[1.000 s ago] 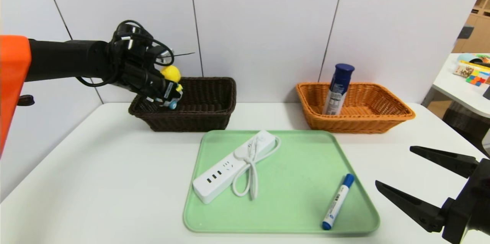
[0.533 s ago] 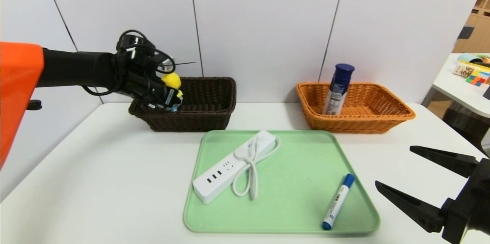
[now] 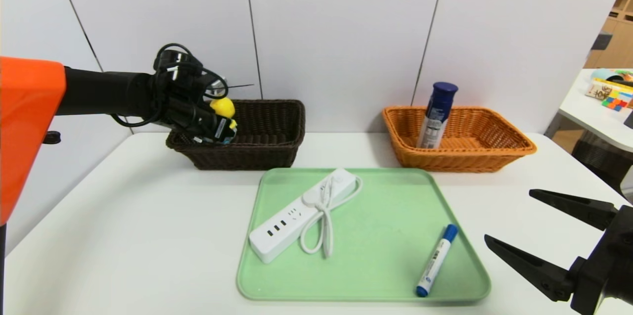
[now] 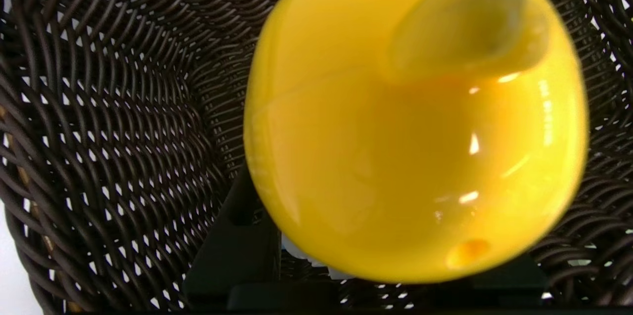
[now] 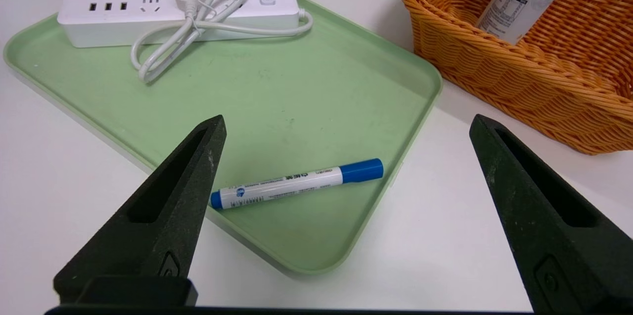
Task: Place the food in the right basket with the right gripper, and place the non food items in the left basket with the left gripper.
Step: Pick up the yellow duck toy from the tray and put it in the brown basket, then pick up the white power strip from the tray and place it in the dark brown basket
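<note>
inventory: two baskets, one tray, one power strip, one marker, one can, one duck toy.

the left basket [image 3: 257, 137], dark brown wicker, stands at the far left of the white table [image 3: 123, 221]. the right basket [image 3: 474, 154], orange wicker, stands at the far right. the green tray [image 3: 385, 236] lies between them on the near side. on the tray rest the white power strip [image 3: 296, 216], with its looped cord on top, and the blue-capped marker [image 3: 437, 259], well apart from each other. the can [image 3: 436, 114], blue cap uppermost, stands leaning in the left half of the right basket.

the left gripper [image 3: 220, 129] reaches over the left end of the left basket, angled forward and down. its fingers are partly closed on the yellow duck toy [image 3: 221, 107], gripping it at the base while the round yellow body rises above them. in the left wrist view the duck toy [image 4: 415, 122] fills most of the frame, with basket weave behind it. whether the toy's wheels touch the basket floor cannot be told, since the basket wall hides them.

the right gripper [image 3: 514, 218] is parked low at the near right edge of the table, beside the tray. its fingers [image 5: 163, 226] are spread wide and hold nothing.
</note>
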`<state>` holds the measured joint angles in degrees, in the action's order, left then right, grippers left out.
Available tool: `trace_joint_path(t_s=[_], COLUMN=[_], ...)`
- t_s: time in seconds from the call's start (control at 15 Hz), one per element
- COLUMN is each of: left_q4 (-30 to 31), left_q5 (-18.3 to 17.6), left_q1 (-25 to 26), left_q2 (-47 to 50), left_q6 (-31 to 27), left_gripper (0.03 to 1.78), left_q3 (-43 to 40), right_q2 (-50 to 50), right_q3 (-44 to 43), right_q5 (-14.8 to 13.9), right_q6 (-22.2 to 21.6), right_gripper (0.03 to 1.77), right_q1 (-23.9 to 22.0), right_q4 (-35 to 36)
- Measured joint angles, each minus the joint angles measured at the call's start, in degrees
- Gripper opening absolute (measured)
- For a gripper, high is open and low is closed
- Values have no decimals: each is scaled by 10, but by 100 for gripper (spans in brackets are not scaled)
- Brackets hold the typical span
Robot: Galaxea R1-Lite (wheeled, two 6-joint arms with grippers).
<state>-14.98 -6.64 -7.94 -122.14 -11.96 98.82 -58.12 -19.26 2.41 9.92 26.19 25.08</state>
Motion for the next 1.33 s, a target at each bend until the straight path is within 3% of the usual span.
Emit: trace_joint_path(t_s=[0.27,0.73,1.33], left_q4=[7,29,25], left_q5=[1,1,-4], left_q1=[0,-1,-11], left_q2=[-4,-1,85], left_q6=[0,-2,-8], left_gripper=[75,129,157], left_q3=[-1,-2,-52], right_q2=[-1,-4,-9], right_q3=[0,0,0], right_q5=[1,1,1], right_q6=[0,0,0], right_gripper=[170,170,170], right_q1=[0,0,1], right_q4=[0,0,0])
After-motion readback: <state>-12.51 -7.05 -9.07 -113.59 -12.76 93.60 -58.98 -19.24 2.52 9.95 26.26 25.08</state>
